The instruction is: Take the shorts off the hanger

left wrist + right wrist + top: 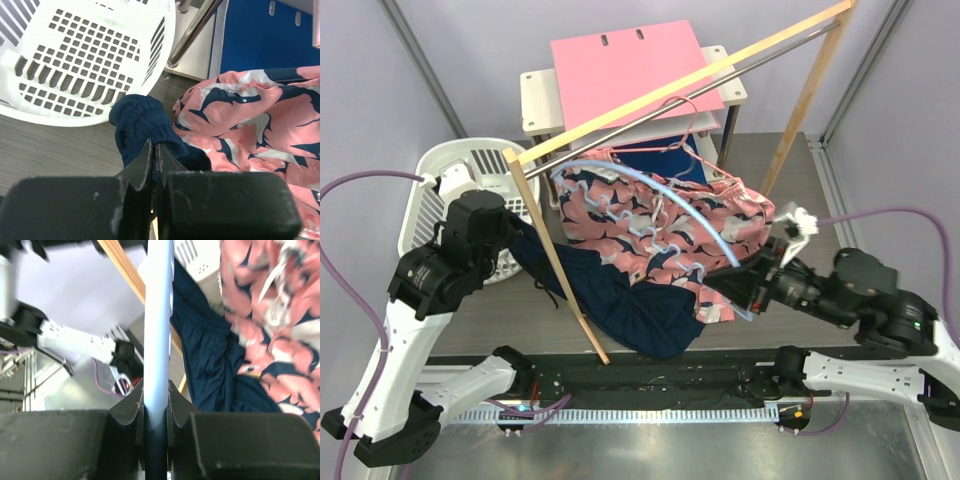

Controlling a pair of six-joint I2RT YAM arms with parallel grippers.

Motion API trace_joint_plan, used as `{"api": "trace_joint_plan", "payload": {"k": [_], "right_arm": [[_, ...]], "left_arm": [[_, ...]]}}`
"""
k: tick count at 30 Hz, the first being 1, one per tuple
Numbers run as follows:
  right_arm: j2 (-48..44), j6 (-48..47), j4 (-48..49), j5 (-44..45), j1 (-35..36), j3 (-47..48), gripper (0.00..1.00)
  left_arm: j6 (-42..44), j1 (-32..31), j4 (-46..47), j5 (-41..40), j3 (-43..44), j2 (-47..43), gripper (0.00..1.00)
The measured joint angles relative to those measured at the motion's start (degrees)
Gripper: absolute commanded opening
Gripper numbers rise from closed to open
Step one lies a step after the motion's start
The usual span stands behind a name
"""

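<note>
Left fingers (pixel 153 152) are clenched tight on the ribbed waistband of the navy shorts (pixel 142 122), pinched right at the tips. Right fingers (pixel 735 288) are grasping the pale blue hanger (pixel 157 315), with its bar clamped between both tips.

Top view: the navy shorts lie on the counter (pixel 530 310) at 6 o'clock from frame centre. One end is drawn up toward 9 o'clock into the left fingers, just beside the white basket (pixel 470 185).

The pink print shorts (pixel 660 225) are bunched at centre, partly over the navy pair. The hanger arcs across them toward 4 o'clock, where the right fingers hold it. Can't tell whether the pink pair is hooked on the hanger or only draped over it.

The wooden rack (pixel 680 85) runs from 9 to 1 o'clock above the cloth, with one leg slanting down to 6 o'clock. A metal rail (pixel 192 32) sits under its beam. A pink board (pixel 625 60) lies on the white shelf unit (pixel 535 100) at 12 o'clock.
</note>
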Motion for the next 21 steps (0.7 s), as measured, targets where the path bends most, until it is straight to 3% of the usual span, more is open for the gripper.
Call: {"api": "trace_joint_plan", "payload": {"k": [7,21], "right_arm": [[-2.7,-3.2,0.7,4.0,0.0,3.8,0.01],[4.2,-5.4,4.9,5.4,0.0,2.9,0.01]], "left_arm": [[-1.7,0.0,0.2,1.9,0.0,-0.5,0.0],[-2.8,0.0,0.9,3.8,0.0,-1.2,0.0]]}}
